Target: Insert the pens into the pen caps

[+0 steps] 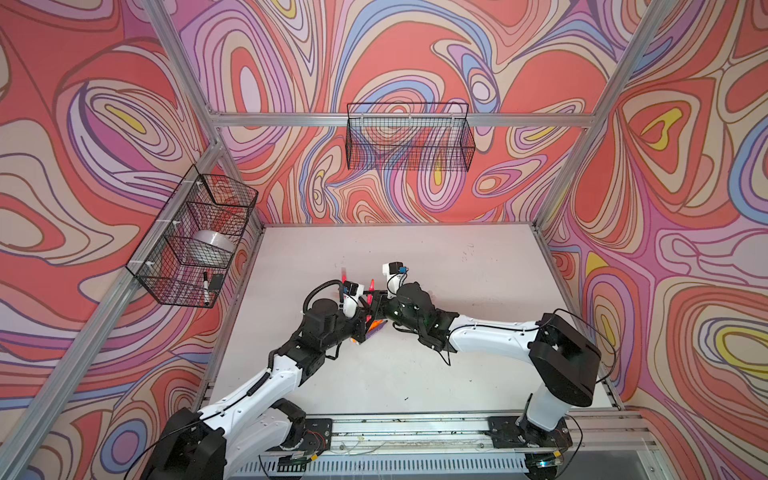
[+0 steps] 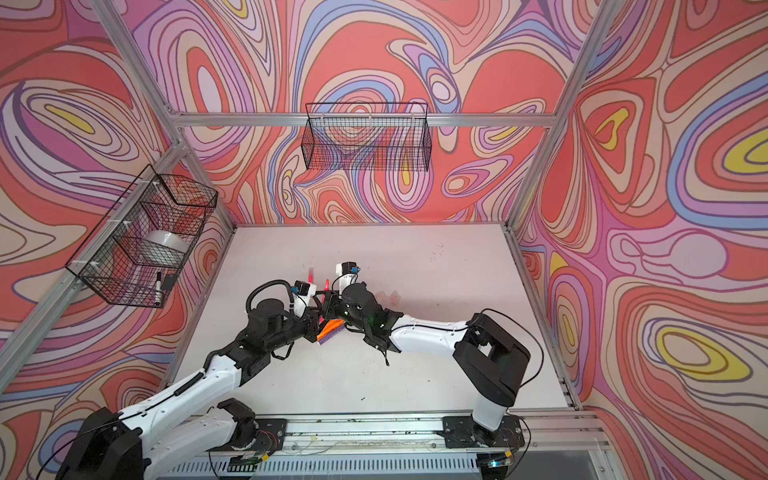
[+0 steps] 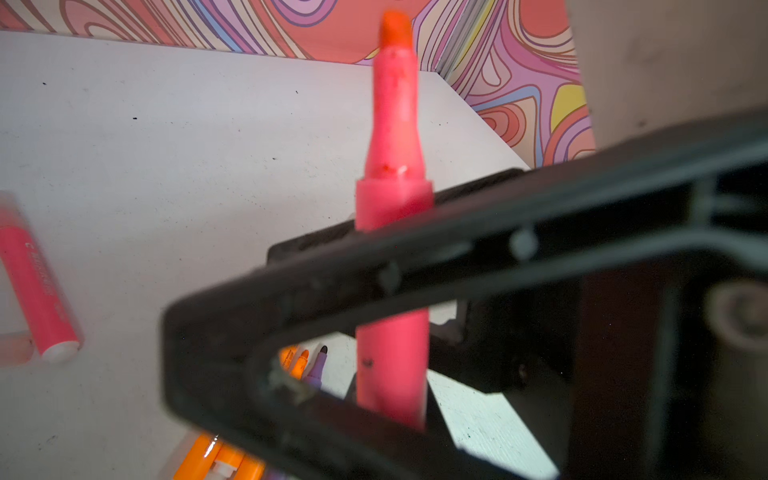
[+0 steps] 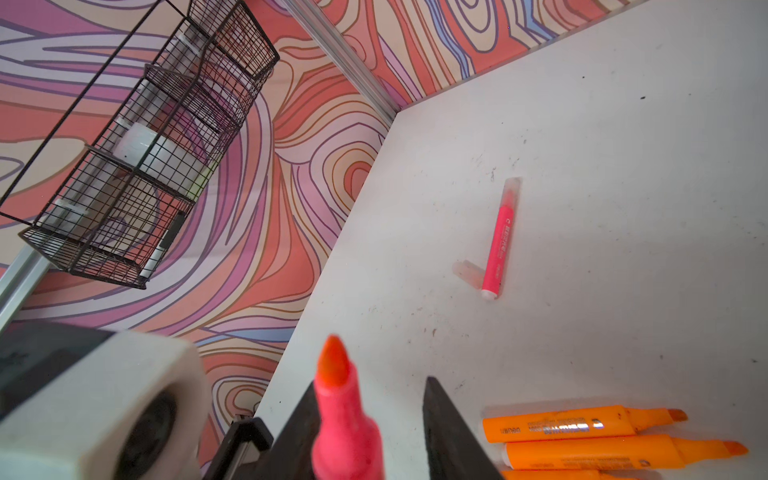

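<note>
Standing tip-up in the left gripper (image 3: 399, 257), the uncapped pink-red marker pen (image 3: 392, 124) has its long axis running from the bottom of the left wrist view to the top, orange-tinged nib uppermost. Those jaws are closed tight on its barrel. In the right wrist view the same pen rises at bottom centre between the two black fingers of the right gripper (image 4: 370, 386). These fingers stand parted: one is against or just beside the barrel and the other is clearly apart from it, so this gripper clasps nothing. In both top views the two grippers meet over the middle of the white tabletop (image 1: 457, 257).

The coming move, as I judge it, turns on a handover of the upright pen. A loose translucent pale pink cap (image 4: 467, 272) lies flat at centre right of the right wrist view, up the frame from the right gripper. It is touching or just beside the white butt end of a second pink-red pen (image 4: 500, 241), which wears its own cap. With the left arm occupied, the free right arm looks the one to close on the upright pen, and the left gripper would then have to let go. Three orange pens (image 4: 582, 424) lie side by side, uncapped, at lower right of that view. A purple pen (image 3: 318, 365) lies beside them.
</note>
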Controlling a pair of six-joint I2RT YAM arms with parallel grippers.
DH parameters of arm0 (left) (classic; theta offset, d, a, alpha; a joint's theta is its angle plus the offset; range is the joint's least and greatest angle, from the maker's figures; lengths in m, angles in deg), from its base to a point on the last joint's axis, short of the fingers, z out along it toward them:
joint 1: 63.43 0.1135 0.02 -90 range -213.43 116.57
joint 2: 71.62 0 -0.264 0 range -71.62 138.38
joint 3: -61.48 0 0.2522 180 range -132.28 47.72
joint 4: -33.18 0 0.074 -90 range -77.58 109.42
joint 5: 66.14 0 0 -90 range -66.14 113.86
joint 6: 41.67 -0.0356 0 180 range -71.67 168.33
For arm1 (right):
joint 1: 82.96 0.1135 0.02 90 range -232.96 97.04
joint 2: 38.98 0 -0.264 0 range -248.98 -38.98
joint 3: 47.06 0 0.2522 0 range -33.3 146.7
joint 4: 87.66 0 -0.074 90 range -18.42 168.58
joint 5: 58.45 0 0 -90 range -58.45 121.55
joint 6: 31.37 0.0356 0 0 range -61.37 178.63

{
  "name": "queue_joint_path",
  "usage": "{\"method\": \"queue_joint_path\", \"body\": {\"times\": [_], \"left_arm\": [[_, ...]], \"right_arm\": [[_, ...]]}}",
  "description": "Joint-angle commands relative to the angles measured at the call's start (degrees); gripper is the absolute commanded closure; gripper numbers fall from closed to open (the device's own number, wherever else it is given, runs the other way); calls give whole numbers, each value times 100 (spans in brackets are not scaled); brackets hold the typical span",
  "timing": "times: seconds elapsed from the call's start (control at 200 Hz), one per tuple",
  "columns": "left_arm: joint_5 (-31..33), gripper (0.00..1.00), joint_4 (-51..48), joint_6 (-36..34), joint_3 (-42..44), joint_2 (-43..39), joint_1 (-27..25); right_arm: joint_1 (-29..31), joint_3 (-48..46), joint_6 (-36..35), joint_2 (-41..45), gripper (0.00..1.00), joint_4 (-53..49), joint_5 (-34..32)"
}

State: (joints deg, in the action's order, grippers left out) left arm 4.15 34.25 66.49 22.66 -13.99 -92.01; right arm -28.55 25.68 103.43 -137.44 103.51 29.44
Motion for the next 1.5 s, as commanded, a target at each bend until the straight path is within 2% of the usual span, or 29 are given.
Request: {"method": "queue_joint_path", "body": {"times": [0.0,0.421,0.536,0.746,0.871,0.986,1.492], "left_arm": [[-48,100,191,-93,54,-19,-36],[-70,100,231,-75,36,126,-34],[-51,100,221,-75,39,85,-41],[28,100,170,-74,11,64,-34],[151,78,152,-53,-15,65,-38],[211,69,161,-35,-87,65,-34],[337,68,97,-75,-359,167,-34]], "right_arm": [[-123,11,-34,156,60,-130,-78],[-186,-9,-148,362,58,-111,-96],[-189,8,-138,312,68,-111,-34],[-186,52,-114,228,91,-159,-19],[-185,52,-78,225,98,-122,68],[-162,35,-20,170,100,-63,149],[-89,8,-21,125,100,-31,158]]}}
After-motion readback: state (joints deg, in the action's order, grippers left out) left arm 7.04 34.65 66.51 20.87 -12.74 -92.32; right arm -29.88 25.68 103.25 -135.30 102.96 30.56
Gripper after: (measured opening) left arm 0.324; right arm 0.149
